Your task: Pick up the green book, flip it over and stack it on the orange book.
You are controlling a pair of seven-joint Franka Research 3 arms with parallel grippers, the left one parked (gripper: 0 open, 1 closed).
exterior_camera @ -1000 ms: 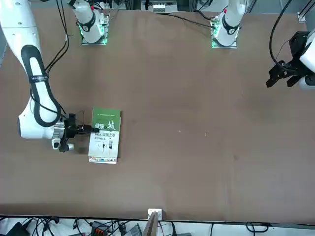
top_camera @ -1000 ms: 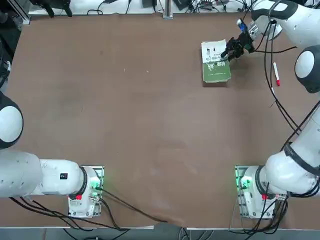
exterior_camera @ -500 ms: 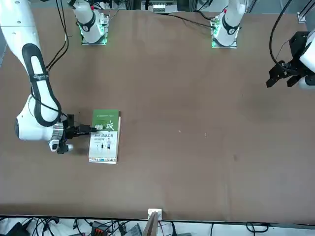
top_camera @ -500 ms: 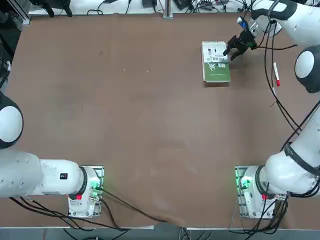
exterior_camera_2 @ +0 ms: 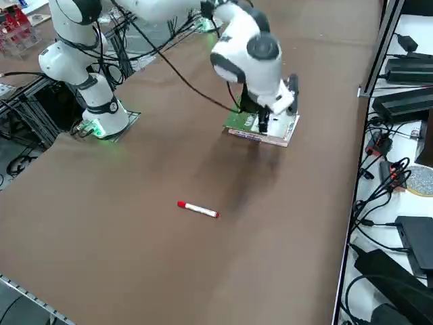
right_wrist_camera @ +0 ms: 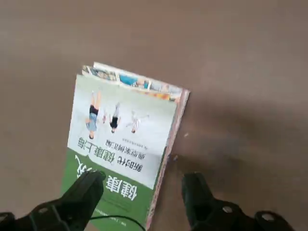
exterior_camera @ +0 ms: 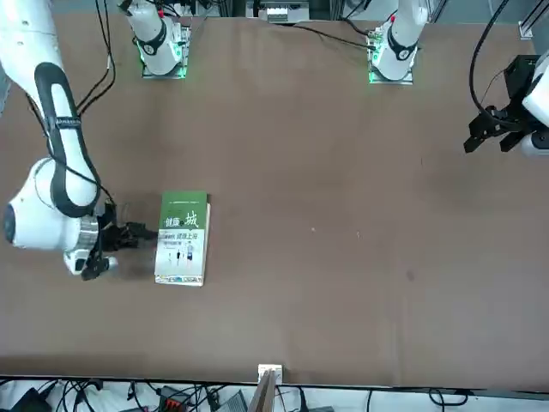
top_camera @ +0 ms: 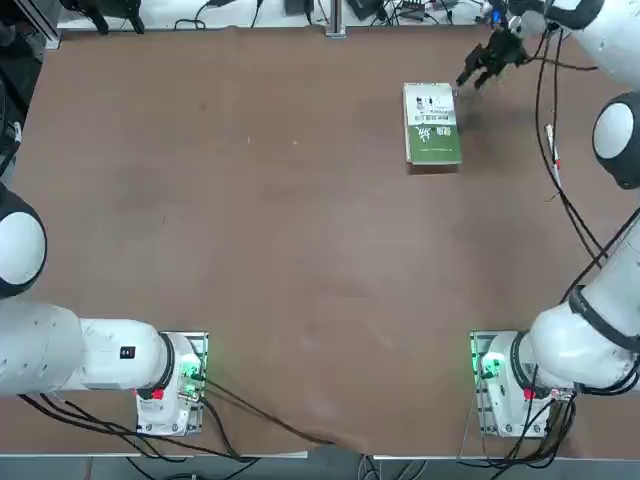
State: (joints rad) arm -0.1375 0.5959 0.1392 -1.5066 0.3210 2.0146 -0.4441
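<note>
Green book (top_camera: 432, 124) stacked on orange book (right_wrist_camera: 144, 86), at the table's one o'clock in the top view.
Right gripper (top_camera: 482, 68) hangs at the stack's two o'clock, fingers wide, empty. Thin, light, probably flexible and slick: pinch a long edge.

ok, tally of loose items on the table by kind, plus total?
Books: 2, the green book lying on the orange book, of which only an edge shows in the wrist view
Markers: 1, red marker
Total: 3
The right gripper, open, is beside the stack and holds nothing.
</note>
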